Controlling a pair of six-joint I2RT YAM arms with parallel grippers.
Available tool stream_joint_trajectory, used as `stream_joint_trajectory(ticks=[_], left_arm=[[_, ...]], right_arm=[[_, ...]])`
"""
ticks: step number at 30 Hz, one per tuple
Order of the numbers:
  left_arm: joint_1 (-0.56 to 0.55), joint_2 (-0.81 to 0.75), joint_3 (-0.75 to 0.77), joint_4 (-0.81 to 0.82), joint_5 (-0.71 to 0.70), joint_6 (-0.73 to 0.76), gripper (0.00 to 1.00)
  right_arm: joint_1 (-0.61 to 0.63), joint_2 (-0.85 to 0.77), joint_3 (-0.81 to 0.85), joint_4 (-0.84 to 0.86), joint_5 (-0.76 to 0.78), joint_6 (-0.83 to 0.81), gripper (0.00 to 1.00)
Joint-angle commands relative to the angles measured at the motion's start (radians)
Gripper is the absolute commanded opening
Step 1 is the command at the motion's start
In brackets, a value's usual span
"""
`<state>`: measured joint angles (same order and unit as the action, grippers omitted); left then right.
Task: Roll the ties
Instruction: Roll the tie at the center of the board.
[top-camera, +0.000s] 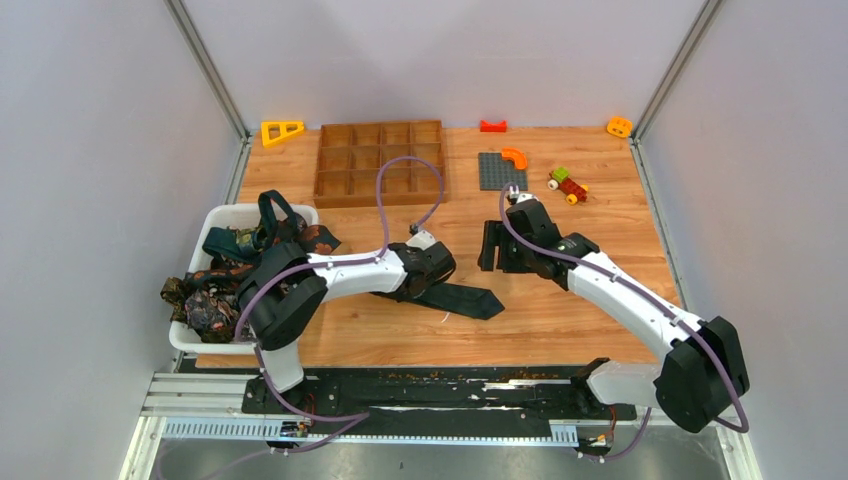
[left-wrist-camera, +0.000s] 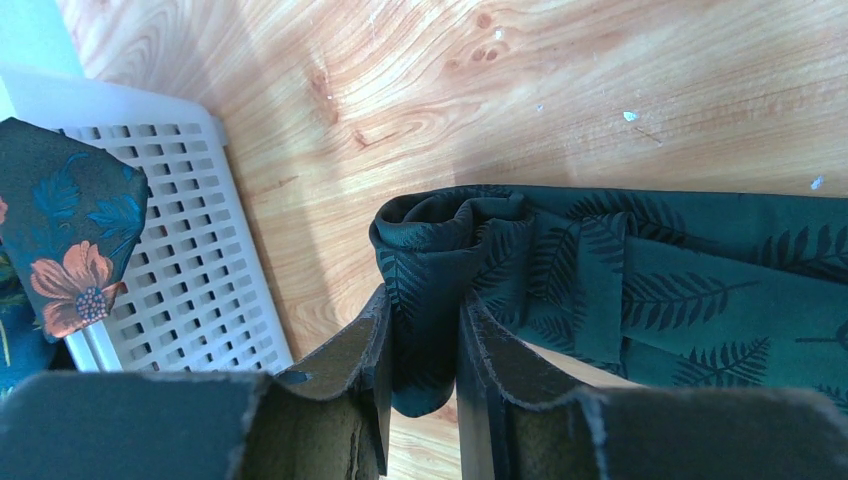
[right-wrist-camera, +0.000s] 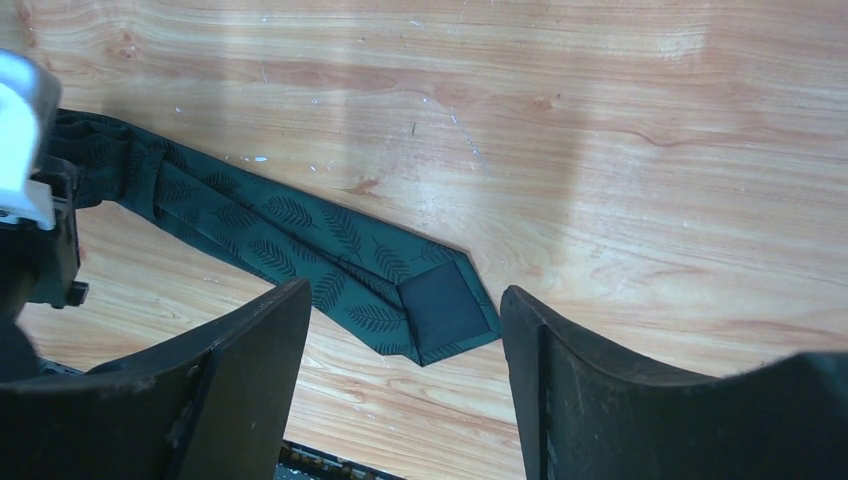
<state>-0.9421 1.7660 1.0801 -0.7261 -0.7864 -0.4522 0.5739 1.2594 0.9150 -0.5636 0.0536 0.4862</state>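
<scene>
Pinching the green tie (left-wrist-camera: 650, 270) at its roll in my left gripper (left-wrist-camera: 425, 320) near the basket (left-wrist-camera: 180, 250), I'm aiming for tight, even turns; right gripper (right-wrist-camera: 405, 300) spread farther off.

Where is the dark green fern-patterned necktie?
The necktie lies on the wooden table, top view centre, right of the white basket, one end in the left gripper.
</scene>
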Motion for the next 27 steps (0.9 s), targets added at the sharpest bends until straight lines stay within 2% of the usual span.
stream_joint_trajectory(ticks=[1, 10, 19, 22, 27], left_arm=[[-0.031, 0.046, 0.055, -0.056, -0.078, -0.059, 0.23], [-0.104, 0.119, 0.126, -0.092, -0.067, -0.094, 0.23], [-0.129, 0.190, 0.180, -0.095, -0.020, -0.096, 0.26], [-0.130, 0.194, 0.185, -0.078, 0.012, -0.091, 0.30], [-0.130, 0.180, 0.180, -0.029, 0.104, -0.073, 0.46]], right_arm=[[-0.012, -0.051, 0.010, -0.014, 0.025, -0.019, 0.70], [-0.020, -0.073, 0.007, -0.024, 0.022, -0.019, 0.70], [-0.023, -0.075, 0.002, -0.027, 0.022, -0.018, 0.70], [-0.024, -0.074, 0.001, -0.024, 0.017, -0.015, 0.70], [-0.023, -0.071, 0.005, -0.024, 0.009, -0.013, 0.70]])
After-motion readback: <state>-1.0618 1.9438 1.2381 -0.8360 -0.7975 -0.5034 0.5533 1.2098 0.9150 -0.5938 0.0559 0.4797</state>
